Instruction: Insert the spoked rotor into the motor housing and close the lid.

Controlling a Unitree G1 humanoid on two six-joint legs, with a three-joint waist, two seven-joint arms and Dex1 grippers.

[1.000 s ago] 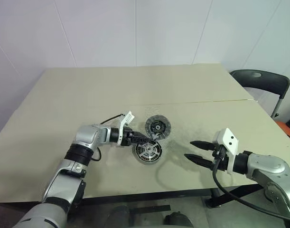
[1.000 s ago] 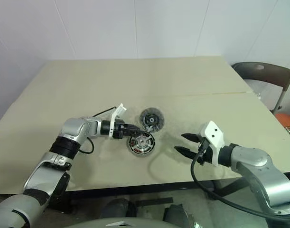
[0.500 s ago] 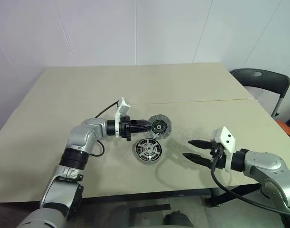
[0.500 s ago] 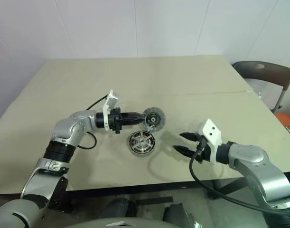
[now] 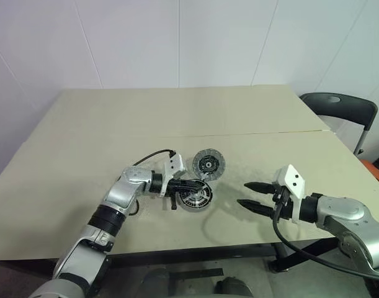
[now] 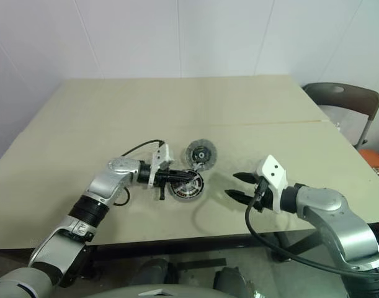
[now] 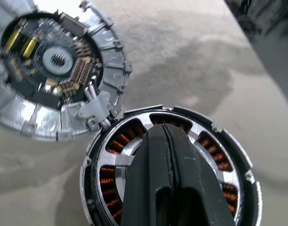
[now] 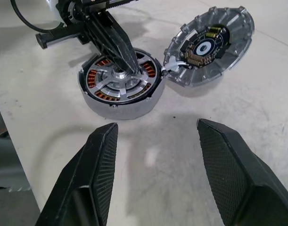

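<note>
Right wrist view is showing the round grey motor housing (image 8: 121,89) sitting on the beige table (image 8: 257,94), with a ring of copper-coloured windings visible inside it. The silver spoked metal rotor (image 8: 119,81) is lying inside that housing, its spokes running from a small hub out to a thin rim, and the copper coils are showing through the gaps between the spokes. From these pictures the rotor looks seated, so the first part of the task is judged done.

The left gripper (image 8: 129,66) is reaching across the housing with its two black fingers pressed together, holding nothing between them; their tips are resting at or just above the rotor's hub, and whether they are actually touching it cannot be told.

The lid (image 8: 209,44), a round disc with a ring of pale segments around a dark centre, is standing open just beside the housing, tilted up, with its inner face of small electronic parts turned toward the camera. It seems to be joined to the housing's rim by a small grey tab (image 7: 97,104). Closing this lid over the rotor is what is left to do.

The right gripper (image 5: 254,194) is hovering above the table, well apart from the housing, with its fingers half open and empty.

A dark chair (image 5: 341,105) is standing beyond the table's far right corner.
</note>
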